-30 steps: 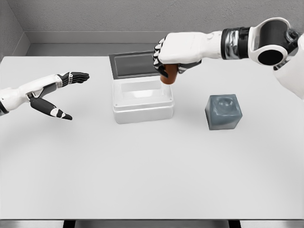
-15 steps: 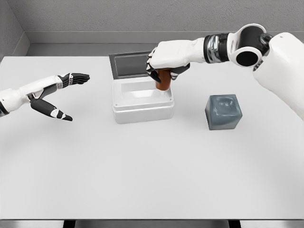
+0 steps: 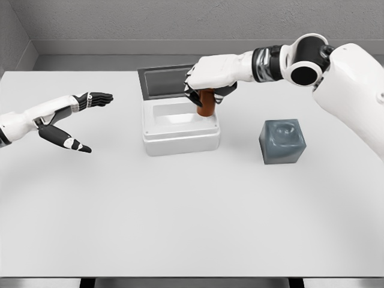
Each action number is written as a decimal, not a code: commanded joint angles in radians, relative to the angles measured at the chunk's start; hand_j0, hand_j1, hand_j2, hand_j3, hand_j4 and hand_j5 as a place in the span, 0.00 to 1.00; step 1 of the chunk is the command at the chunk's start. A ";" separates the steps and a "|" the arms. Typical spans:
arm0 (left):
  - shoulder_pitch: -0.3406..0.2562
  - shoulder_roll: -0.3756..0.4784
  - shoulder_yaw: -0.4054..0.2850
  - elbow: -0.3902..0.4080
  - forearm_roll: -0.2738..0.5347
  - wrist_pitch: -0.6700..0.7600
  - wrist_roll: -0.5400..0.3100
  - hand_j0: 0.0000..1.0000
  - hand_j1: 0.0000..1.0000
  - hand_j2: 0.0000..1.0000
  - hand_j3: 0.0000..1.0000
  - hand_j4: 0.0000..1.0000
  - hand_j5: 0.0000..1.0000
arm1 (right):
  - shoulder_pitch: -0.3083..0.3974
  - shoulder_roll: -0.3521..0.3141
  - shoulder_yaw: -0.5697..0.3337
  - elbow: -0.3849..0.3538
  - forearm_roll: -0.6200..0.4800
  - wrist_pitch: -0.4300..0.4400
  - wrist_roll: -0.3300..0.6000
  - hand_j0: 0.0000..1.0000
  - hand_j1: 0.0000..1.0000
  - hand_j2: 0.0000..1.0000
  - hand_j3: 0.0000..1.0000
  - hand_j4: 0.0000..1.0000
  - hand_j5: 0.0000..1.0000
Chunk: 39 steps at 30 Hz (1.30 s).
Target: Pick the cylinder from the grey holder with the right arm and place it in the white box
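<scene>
One cylinder (image 3: 206, 104), reddish brown, is the thing that matters, and it hangs upright over the right rear part of the white box (image 3: 180, 128), its lower end at about the level of the box's rim. Whether it has dipped below the rim I cannot tell. The right hand (image 3: 209, 78) has its fingers wrapped around the cylinder's upper part, so only the lower half shows beneath the dark fingertips. The box is open, and its dark lid (image 3: 165, 81) stands tilted back just behind it.

To the right of the box, well apart from it, sits the grey holder (image 3: 282, 141), its round socket empty. So the pick looks done and the carry seems nearly finished; what is left, by my judgement, is to lower the cylinder into the box, let go, and draw the arm back.

To the left of the box, well apart, the left hand (image 3: 67, 120) hovers above the table (image 3: 192, 216) with its fingers spread and holding nothing, taking no part in the work.
</scene>
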 commanded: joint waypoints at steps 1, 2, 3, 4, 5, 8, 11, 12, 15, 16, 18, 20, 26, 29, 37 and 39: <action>0.000 0.000 0.002 -0.001 0.008 0.002 0.000 1.00 1.00 1.00 1.00 1.00 1.00 | 0.000 0.005 -0.001 0.006 -0.002 0.003 -0.001 0.23 0.23 0.23 0.23 0.23 0.23; -0.002 0.000 0.002 -0.001 0.008 0.002 0.000 1.00 1.00 1.00 1.00 1.00 1.00 | 0.000 0.006 -0.001 0.010 0.013 0.003 -0.001 0.23 0.23 0.23 0.23 0.23 0.23; 0.000 0.001 0.002 0.001 0.008 0.002 0.000 1.00 1.00 1.00 1.00 1.00 1.00 | 0.000 0.006 0.001 0.010 0.014 0.003 -0.001 0.23 0.23 0.23 0.23 0.23 0.23; 0.000 0.000 0.002 -0.001 0.008 0.002 0.000 1.00 1.00 1.00 1.00 1.00 1.00 | 0.000 0.008 0.001 0.010 0.014 0.003 -0.001 0.23 0.23 0.23 0.23 0.23 0.23; 0.000 0.000 0.002 -0.001 0.008 0.002 0.000 1.00 1.00 1.00 1.00 1.00 1.00 | -0.002 0.008 0.001 0.012 0.015 0.003 -0.001 0.23 0.23 0.23 0.23 0.23 0.23; 0.000 0.000 0.002 -0.001 0.008 0.002 0.000 1.00 1.00 1.00 1.00 1.00 1.00 | -0.005 0.016 0.001 0.032 0.015 0.003 -0.001 0.23 0.23 0.23 0.23 0.23 0.23; 0.000 0.000 0.002 0.001 0.008 0.002 0.000 1.00 1.00 1.00 1.00 1.00 1.00 | -0.008 0.016 -0.001 0.030 0.014 0.003 -0.001 0.23 0.23 0.23 0.23 0.23 0.23; 0.000 0.000 0.002 -0.001 0.008 0.002 0.000 1.00 1.00 1.00 1.00 1.00 1.00 | -0.009 0.016 -0.001 0.030 0.014 0.003 -0.001 0.23 0.23 0.23 0.23 0.23 0.23; 0.000 0.000 0.002 0.001 0.008 0.002 0.000 1.00 1.00 1.00 1.00 1.00 1.00 | -0.014 0.016 -0.001 0.024 0.012 0.003 -0.001 0.23 0.23 0.23 0.23 0.23 0.23; 0.000 0.000 0.002 -0.001 0.008 0.002 0.000 1.00 1.00 1.00 1.00 1.00 1.00 | -0.014 0.016 -0.001 0.023 0.012 0.003 -0.001 0.23 0.23 0.23 0.23 0.23 0.23; 0.000 0.000 0.002 -0.001 0.008 0.002 0.000 1.00 1.00 1.00 1.00 1.00 1.00 | -0.014 0.016 -0.001 0.021 0.012 0.003 -0.001 0.23 0.23 0.23 0.23 0.23 0.23; 0.000 0.000 0.002 -0.001 0.008 0.002 0.000 1.00 1.00 1.00 1.00 1.00 1.00 | -0.014 0.017 -0.001 0.018 0.010 0.003 -0.001 0.23 0.23 0.23 0.23 0.23 0.23; 0.000 0.000 0.002 0.001 0.008 0.002 0.000 1.00 1.00 1.00 1.00 1.00 1.00 | -0.015 0.016 -0.001 0.018 0.009 0.003 -0.001 0.88 0.88 0.88 0.88 0.88 0.88; 0.000 0.000 0.002 -0.001 0.008 0.002 0.000 1.00 1.00 1.00 1.00 1.00 1.00 | -0.017 0.014 -0.004 0.016 0.006 0.003 -0.001 1.00 1.00 1.00 1.00 1.00 1.00; -0.003 0.011 0.002 -0.001 0.008 0.002 0.000 1.00 1.00 1.00 1.00 1.00 1.00 | -0.008 -0.078 -0.143 -0.063 -0.034 0.003 -0.001 1.00 1.00 1.00 1.00 1.00 1.00; -0.023 0.005 0.005 -0.004 0.013 0.002 0.000 1.00 1.00 1.00 1.00 1.00 1.00 | 0.017 -0.162 -0.151 -0.062 -0.072 0.003 -0.001 1.00 1.00 1.00 1.00 1.00 1.00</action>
